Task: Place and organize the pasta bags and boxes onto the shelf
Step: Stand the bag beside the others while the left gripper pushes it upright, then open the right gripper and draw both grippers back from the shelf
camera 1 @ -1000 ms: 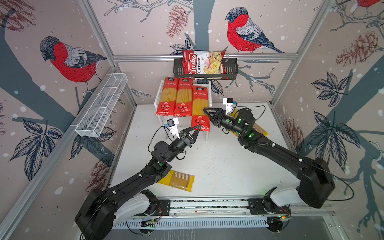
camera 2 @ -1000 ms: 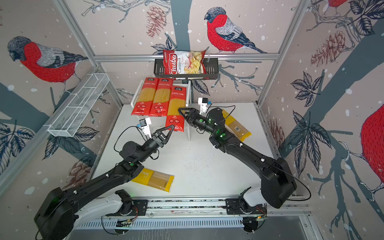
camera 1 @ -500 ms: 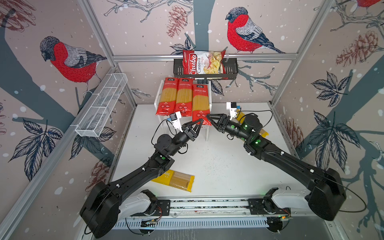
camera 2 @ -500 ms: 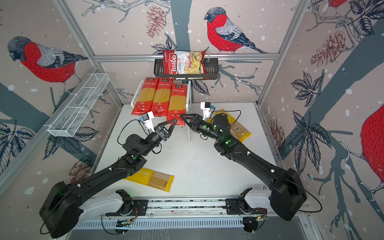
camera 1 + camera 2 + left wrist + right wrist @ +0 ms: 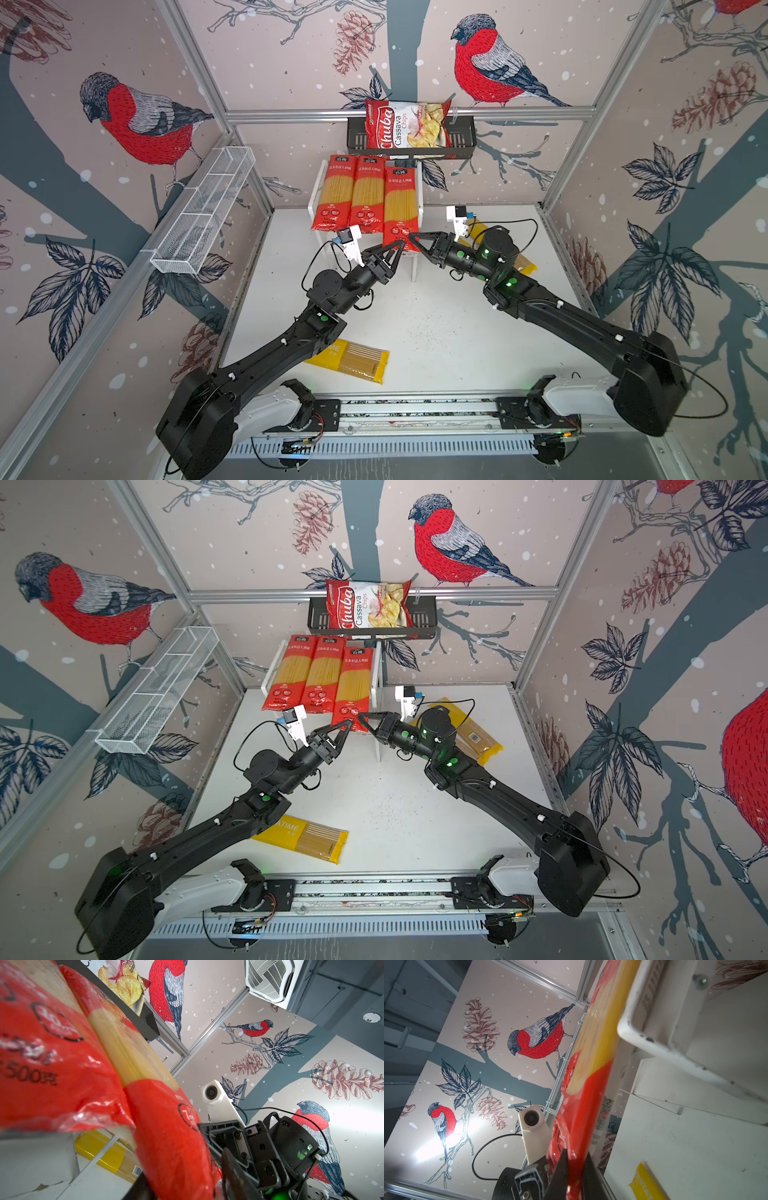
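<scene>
Two red-ended spaghetti packets lie side by side on the white shelf. A third red-ended packet lies beside them and overhangs the shelf's front edge. My right gripper is shut on that packet's near red end. My left gripper is open, with a finger on either side of the same end. One yellow packet lies on the table under my left arm. Another yellow packet lies behind my right arm.
A Cassava Chips bag stands in the black wall basket above the shelf. A white wire mesh tray hangs on the left wall. The arm-base rail runs along the table's front edge.
The third red packet has slid a little further back onto the shelf. My right gripper has shut on its near end. My left gripper's fingers have spread apart.
</scene>
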Motion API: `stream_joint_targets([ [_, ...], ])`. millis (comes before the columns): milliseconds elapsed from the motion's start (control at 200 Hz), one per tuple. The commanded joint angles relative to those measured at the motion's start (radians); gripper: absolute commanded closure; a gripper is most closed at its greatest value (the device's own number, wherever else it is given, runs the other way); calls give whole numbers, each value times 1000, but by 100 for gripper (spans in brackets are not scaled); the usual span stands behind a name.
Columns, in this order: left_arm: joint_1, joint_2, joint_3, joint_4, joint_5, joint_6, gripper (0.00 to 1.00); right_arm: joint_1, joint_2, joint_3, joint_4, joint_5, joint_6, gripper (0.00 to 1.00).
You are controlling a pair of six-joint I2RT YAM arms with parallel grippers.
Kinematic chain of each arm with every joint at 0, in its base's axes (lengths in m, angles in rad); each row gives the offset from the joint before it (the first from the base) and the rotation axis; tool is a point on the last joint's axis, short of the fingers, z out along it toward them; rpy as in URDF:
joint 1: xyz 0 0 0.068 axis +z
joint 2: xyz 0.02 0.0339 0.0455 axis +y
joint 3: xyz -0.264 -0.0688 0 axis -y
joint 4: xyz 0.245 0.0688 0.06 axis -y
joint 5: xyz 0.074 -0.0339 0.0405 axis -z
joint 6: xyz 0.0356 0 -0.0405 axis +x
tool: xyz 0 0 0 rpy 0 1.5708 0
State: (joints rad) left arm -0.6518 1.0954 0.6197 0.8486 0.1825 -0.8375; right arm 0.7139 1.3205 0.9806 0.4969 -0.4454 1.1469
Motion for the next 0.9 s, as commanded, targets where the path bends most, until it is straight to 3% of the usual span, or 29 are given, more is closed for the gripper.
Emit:
stream_joint_targets([
  [0, 1, -30, -19, 29, 15, 11, 49, -13, 8, 23, 51, -10, 1, 90],
  [275, -1, -154, -89, -67, -28, 23, 48, -44, 96, 105, 89, -6, 42, 91],
  [515, -23, -223, -170, -119, -67, 16, 48, -46, 151, 129, 97, 17, 45, 86],
  [710, -40, -258, -219, -147, -100, 11, 48, -48, 117, 86, 74, 9, 29, 61],
  [896, -47, -263, -247, -155, -110, 6, 48, -38, 42, 20, 39, 13, 16, 52],
])
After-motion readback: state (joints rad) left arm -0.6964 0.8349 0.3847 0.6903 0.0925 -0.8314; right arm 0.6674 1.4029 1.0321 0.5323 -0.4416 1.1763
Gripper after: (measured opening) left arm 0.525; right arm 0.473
